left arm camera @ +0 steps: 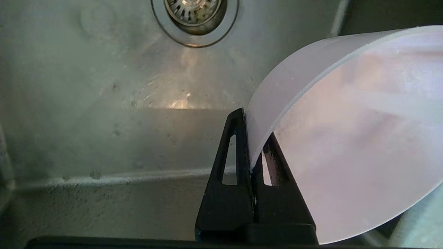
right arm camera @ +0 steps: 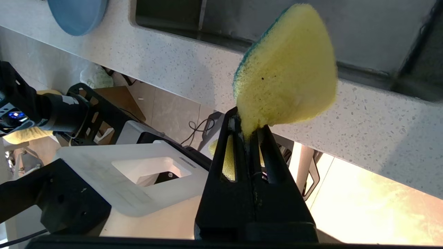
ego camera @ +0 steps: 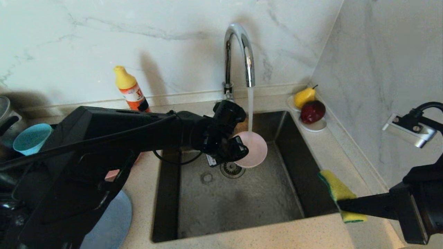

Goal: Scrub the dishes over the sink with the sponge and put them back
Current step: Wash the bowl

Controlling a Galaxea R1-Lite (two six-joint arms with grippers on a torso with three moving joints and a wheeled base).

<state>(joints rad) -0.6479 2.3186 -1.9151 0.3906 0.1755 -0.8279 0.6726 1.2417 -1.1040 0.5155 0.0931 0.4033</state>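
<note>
Two arms are at work over the sink point(ego camera: 238, 204). Reaching in from the left, the left gripper point(ego camera: 238, 147) has its jaws clamped on the rim of the pale pink bowl point(ego camera: 251, 149), one finger inside the wall and one outside, as the left wrist view shows point(left arm camera: 250, 145). It holds the bowl tipped on its side above the basin, right beneath the curved chrome tap point(ego camera: 238, 55), and a stream of water point(ego camera: 250, 109) falls from the spout onto it. The round strainer drain point(ego camera: 232, 169) lies just below and beside the bowl.

At the near right corner of the basin, the right gripper point(ego camera: 341, 204) has its jaws pressed together on the sponge point(ego camera: 341, 192) (yellow foam with a green scouring edge), which sticks out past the fingertips over the tabletop point(ego camera: 263, 238) edge.

On the tabletop left of the sink rests the grey-blue plate point(ego camera: 110, 221) and, further left, off the tabletop, is the teal bowl point(ego camera: 32, 138). A yellow-capped bottle point(ego camera: 130, 90) stands against the marble wall. Right of the tap, a small white saucer point(ego camera: 313, 126) holds fruit.
</note>
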